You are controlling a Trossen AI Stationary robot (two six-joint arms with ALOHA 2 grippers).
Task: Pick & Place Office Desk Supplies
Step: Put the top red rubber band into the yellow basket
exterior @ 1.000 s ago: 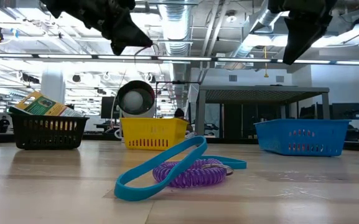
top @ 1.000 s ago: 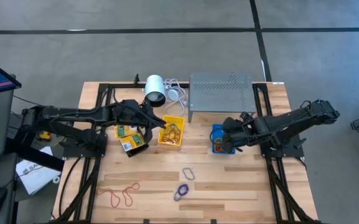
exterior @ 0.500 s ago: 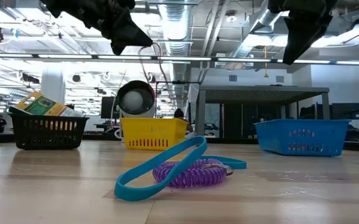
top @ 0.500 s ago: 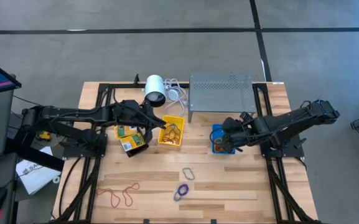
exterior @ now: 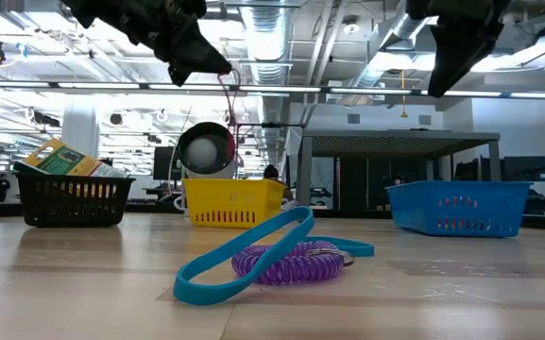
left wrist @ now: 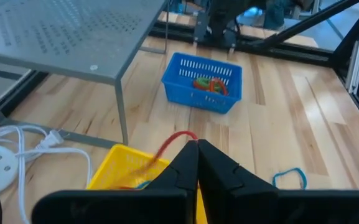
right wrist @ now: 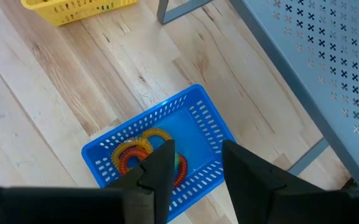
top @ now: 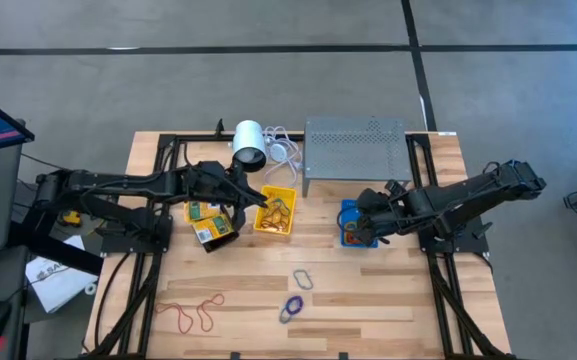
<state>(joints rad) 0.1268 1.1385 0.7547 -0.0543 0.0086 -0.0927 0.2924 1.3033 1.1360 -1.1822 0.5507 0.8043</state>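
Observation:
My left gripper (top: 259, 197) hovers above the yellow bin (top: 275, 214), shut on a thin red rubber band (left wrist: 177, 138). The yellow bin holds several bands. Beside it stands the black bin (top: 211, 222) with yellow-and-green packets (exterior: 62, 159). My right gripper (right wrist: 195, 163) hangs open with nothing in it over the blue bin (right wrist: 160, 155), where red, orange and green bands lie. A blue band (exterior: 244, 250) and a purple coil (exterior: 286, 263) lie flat on the table, with red and orange bands (top: 190, 312) near the front left. My left gripper pinches the red rubber band between its two fingers at their free ends (left wrist: 190, 140). The fingers slant down toward the table's right side. The band hangs slack below them (exterior: 227, 94), lifted clear above the yellow bin.
A grey perforated metal stand (top: 356, 148) fills the far centre. A white cylinder (top: 249, 143) with a white cable (top: 284, 148) lies next to it. Bare wood lies between the bins and the loose bands near the front edge.
Both arms have kept still. The red band hanging from my left gripper has swung below the fingers.

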